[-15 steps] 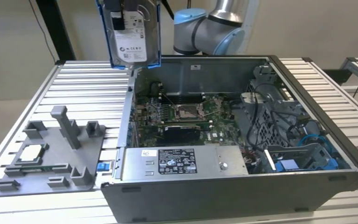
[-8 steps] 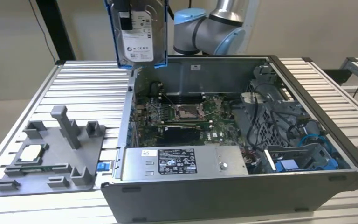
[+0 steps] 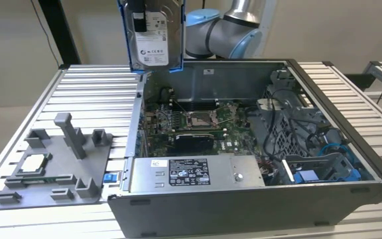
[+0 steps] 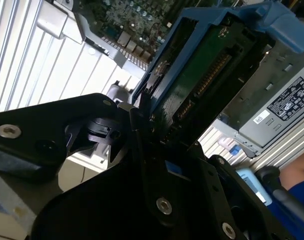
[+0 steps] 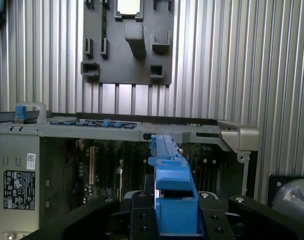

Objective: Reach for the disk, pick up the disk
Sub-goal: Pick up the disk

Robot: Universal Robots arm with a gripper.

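Observation:
The disk [image 3: 152, 35] hangs upright in the air above the back corner of the open computer case, on the exterior view's left. Its white label faces the camera and blue rails run down both sides. In the second wrist view the disk [image 4: 202, 70] shows its green circuit side and blue frame, clamped between black fingers [image 4: 136, 130]. In the first wrist view my gripper [image 5: 175, 212] is shut on the disk, whose blue rail [image 5: 167, 160] sticks out edge-on between the fingers, high over the case wall.
The open computer case [image 3: 337, 199] holds a motherboard [image 3: 198, 124], cables and a long grey box with stickers [image 3: 191, 172]. On the exterior view's left, a grey fixture plate [image 3: 51, 164] with upright posts carries a small square chip [image 3: 32, 163]. Both stand on a slatted metal table [image 3: 91, 89].

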